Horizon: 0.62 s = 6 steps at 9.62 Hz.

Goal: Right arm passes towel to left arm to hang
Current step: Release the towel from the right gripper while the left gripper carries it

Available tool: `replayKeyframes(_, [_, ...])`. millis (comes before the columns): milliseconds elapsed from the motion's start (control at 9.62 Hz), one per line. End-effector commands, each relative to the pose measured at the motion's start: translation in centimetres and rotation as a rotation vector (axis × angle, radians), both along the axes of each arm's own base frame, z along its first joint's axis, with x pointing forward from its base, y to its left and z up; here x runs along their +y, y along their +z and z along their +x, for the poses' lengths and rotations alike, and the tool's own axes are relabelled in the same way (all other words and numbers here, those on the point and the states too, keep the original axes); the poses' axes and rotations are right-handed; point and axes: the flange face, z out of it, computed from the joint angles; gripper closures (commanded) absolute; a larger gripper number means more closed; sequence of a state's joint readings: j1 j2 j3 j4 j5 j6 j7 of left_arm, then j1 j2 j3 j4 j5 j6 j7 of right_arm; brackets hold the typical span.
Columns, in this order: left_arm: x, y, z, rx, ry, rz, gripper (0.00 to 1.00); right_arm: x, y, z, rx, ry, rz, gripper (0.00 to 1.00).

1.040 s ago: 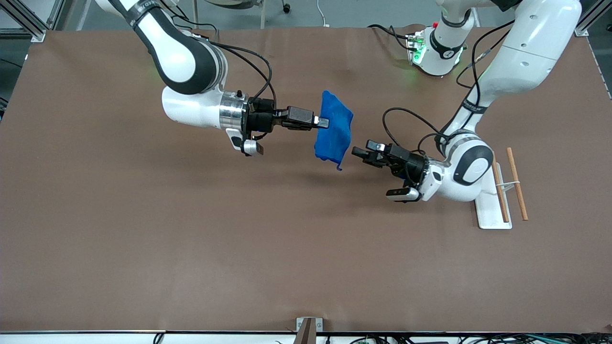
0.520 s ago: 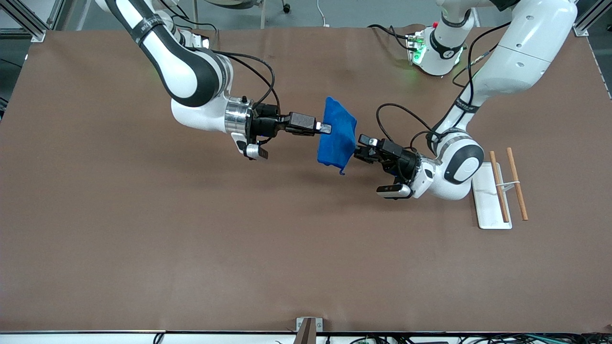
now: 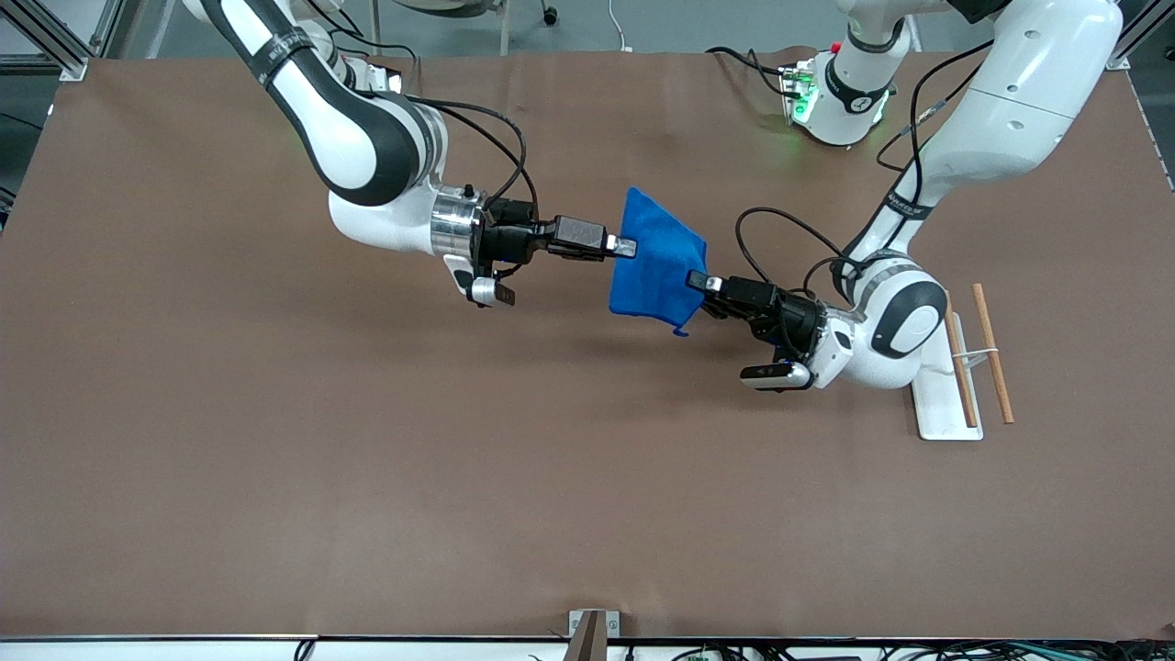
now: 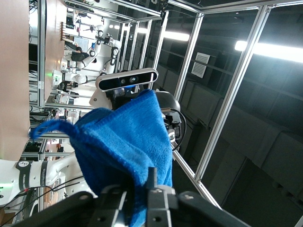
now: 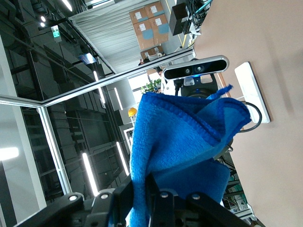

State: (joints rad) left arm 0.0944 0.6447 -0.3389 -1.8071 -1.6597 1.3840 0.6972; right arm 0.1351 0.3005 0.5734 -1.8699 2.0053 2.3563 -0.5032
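— Both grippers on the towel [image 3: 656, 262], then?

— Yes. My right gripper [image 3: 626, 246] is clamped on one edge of it, over the middle of the table [image 3: 367, 477]. My left gripper [image 3: 698, 280] has its fingers pinched shut on the edge facing it, at about four o'clock from the right one in the front view.

— So where is the towel itself?

— Up in the air, stretched between my two grippers, touching nothing else. In the left wrist view the cloth [image 4: 128, 146] bunches right at my fingers [image 4: 152, 189], which press together on it. In the right wrist view the same cloth [image 5: 184, 142] folds over the fingers [image 5: 161, 198] there, also closed on it.

— Any loop showing?

— One small loop hangs at the towel's lowest corner [image 3: 677, 330], at six o'clock from the cloth in the front view.

— What else is on the table?

— Toward my left arm's end lies a white base [image 3: 941, 404] with two thin wooden rods [image 3: 993, 353] over it, at three o'clock from my left arm's wrist [image 3: 904, 321]. It lies well apart from the towel.
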Motion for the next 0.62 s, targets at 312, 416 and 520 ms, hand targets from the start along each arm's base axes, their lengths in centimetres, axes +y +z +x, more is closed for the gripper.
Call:
replayKeyframes(312, [3.0, -0.1, 1.4, 0.049, 0.029, 0.008, 1.0, -0.1, -0.2, 0.1, 0.013, -0.027, 0.009, 0.59])
replayKeyframes(416, [4.1, 0.6, 2.2, 0.056, 0.037, 0.017, 1.0, -1.0, -1.2, 0.3, 0.008, -0.025, -0.025, 0.01])
replayKeyframes(520, [5.1, 1.6, 2.9, 0.063, 0.039, 0.026, 1.0, -3.0, -2.2, 1.1, -0.035, 0.002, -0.098, 0.0])
